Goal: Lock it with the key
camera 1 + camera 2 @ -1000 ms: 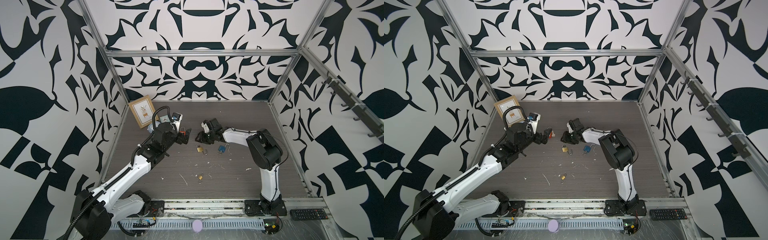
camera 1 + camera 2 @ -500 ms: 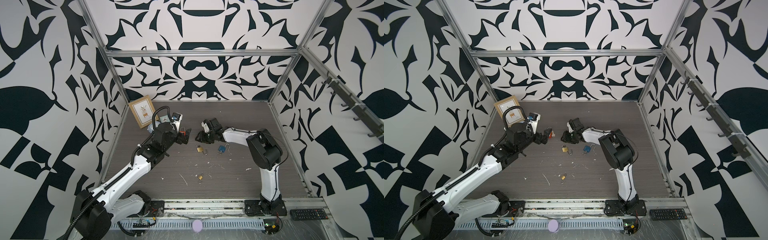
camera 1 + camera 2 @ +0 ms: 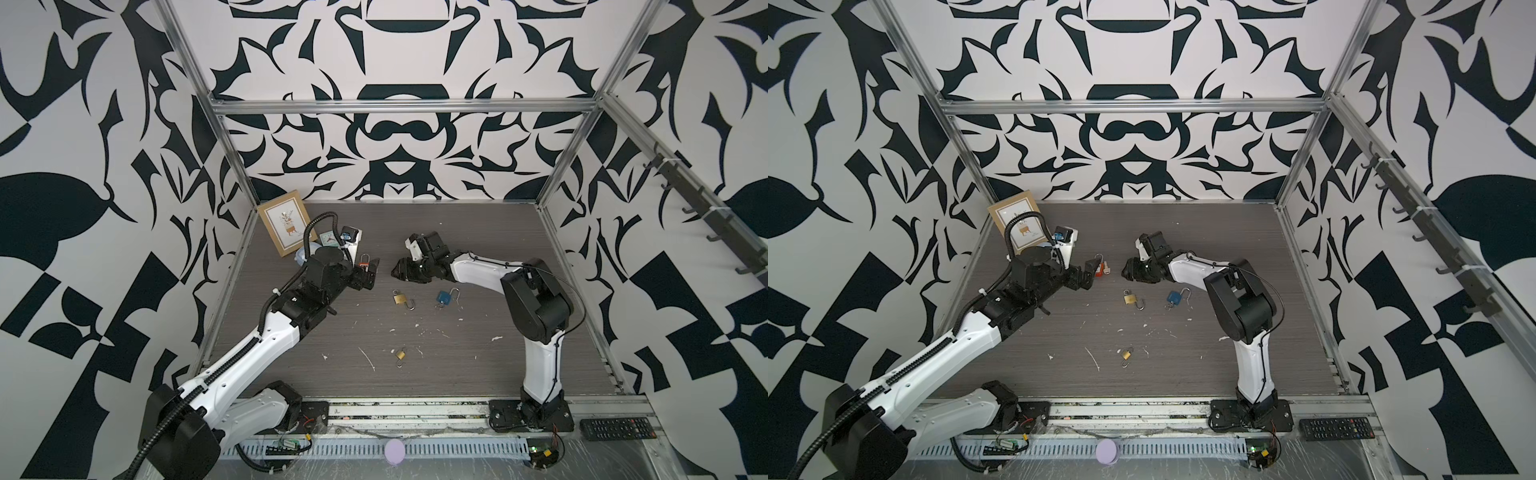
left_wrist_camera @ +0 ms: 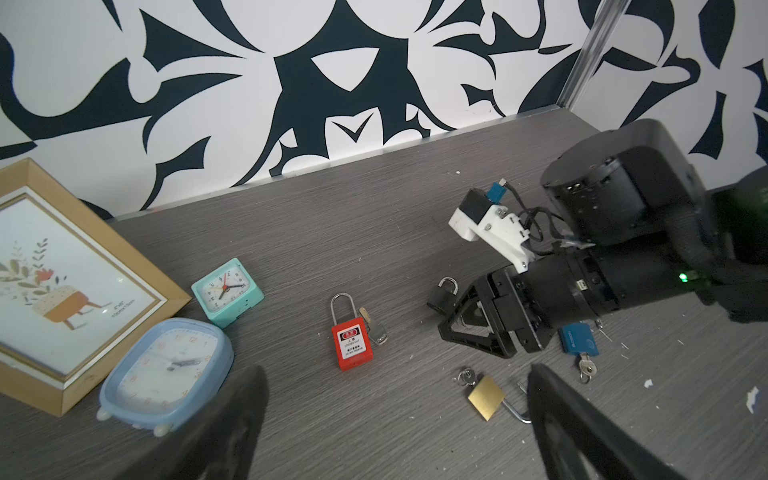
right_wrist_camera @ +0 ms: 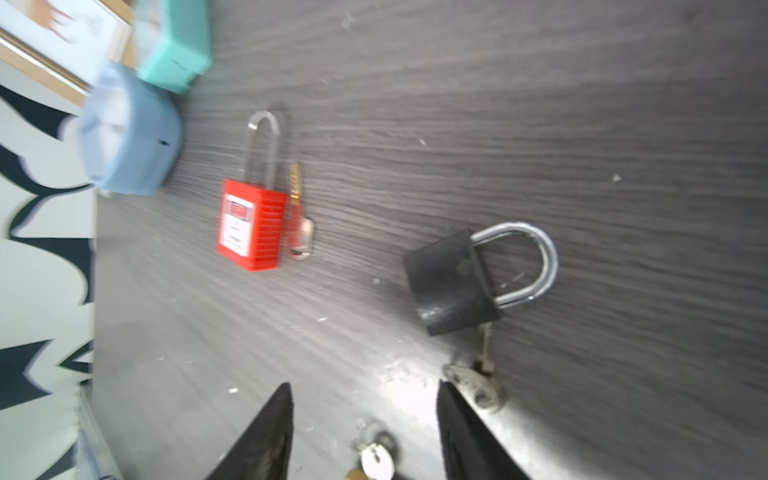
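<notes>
In both top views the two arms are reaching over the far half of the table (image 3: 478, 374), tips facing each other. The left gripper (image 3: 372, 274) is hovering at the red padlock (image 3: 1099, 270), toward the far-left corner. The right gripper (image 3: 397, 273) is hanging low and hiding the black padlock beneath it. A brass padlock (image 3: 400, 298) and a blue padlock (image 3: 444, 296) are lying just frontward of it, shackles swung out. A small brass padlock (image 3: 400, 354) is lying alone nearer the front edge.

In the left wrist view the left gripper's fingers (image 4: 245, 399) are spreading wide around nothing, probably standing by to steady a lock. The black padlock (image 4: 444, 295) is lying flat at the right gripper's tips, shackle seated. A loose key (image 4: 374, 328) is resting against the red padlock. The picture frame (image 4: 62, 282), mint clock (image 4: 226, 291) and blue clock (image 4: 166, 370) are crowding the far-left corner, clear of the work.

In the right wrist view the right gripper's fingers (image 5: 270, 432) are standing apart, pinching nothing. The black padlock's key (image 5: 484, 353) is lying loose beside its body, the head just beside one fingertip, where I judge a grasp could be made.

Counting: five padlocks, four keys showing, two clocks, one frame.
</notes>
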`<state>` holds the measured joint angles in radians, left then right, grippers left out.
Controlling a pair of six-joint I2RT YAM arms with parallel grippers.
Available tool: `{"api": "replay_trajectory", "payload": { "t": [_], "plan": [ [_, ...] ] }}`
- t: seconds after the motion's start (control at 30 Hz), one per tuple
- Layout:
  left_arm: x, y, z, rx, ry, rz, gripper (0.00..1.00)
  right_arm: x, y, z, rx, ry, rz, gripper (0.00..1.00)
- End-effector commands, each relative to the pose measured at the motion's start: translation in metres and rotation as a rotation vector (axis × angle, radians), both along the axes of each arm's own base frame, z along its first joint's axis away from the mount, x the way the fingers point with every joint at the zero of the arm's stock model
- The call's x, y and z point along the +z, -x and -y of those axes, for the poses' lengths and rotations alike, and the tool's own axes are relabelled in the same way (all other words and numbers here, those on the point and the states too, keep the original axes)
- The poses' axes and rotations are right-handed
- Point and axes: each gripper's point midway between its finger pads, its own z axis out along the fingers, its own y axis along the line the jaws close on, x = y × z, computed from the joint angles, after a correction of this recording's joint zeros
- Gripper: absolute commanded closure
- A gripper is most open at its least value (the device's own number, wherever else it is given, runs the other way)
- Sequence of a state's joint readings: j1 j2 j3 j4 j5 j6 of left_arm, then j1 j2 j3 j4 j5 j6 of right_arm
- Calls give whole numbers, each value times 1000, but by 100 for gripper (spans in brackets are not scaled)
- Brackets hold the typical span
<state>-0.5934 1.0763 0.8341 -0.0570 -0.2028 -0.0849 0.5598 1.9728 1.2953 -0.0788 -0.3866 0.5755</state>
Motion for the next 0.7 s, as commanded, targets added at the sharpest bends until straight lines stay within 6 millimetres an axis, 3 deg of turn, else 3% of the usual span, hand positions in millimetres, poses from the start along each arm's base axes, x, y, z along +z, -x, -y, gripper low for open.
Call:
{"api": "replay_trajectory", "payload": {
  "t": [0.0, 0.17, 0.33, 0.5, 0.67],
  "plan": [
    [19, 1, -7, 35, 44, 17, 0, 56, 6, -8, 78, -89, 106, 38],
    [25, 9, -5, 21, 100, 0, 0, 86, 23, 2, 114, -88, 175, 36],
    [21, 16, 1, 13, 185, -101, 4, 95, 44, 27, 114, -23, 239, 33],
    [-5, 21, 11, 42, 279, -275, 8, 88, 69, 54, 110, 43, 287, 23],
    [-51, 25, 11, 150, 344, -475, 12, 67, 89, 81, 61, 103, 283, 20]
  ]
}}
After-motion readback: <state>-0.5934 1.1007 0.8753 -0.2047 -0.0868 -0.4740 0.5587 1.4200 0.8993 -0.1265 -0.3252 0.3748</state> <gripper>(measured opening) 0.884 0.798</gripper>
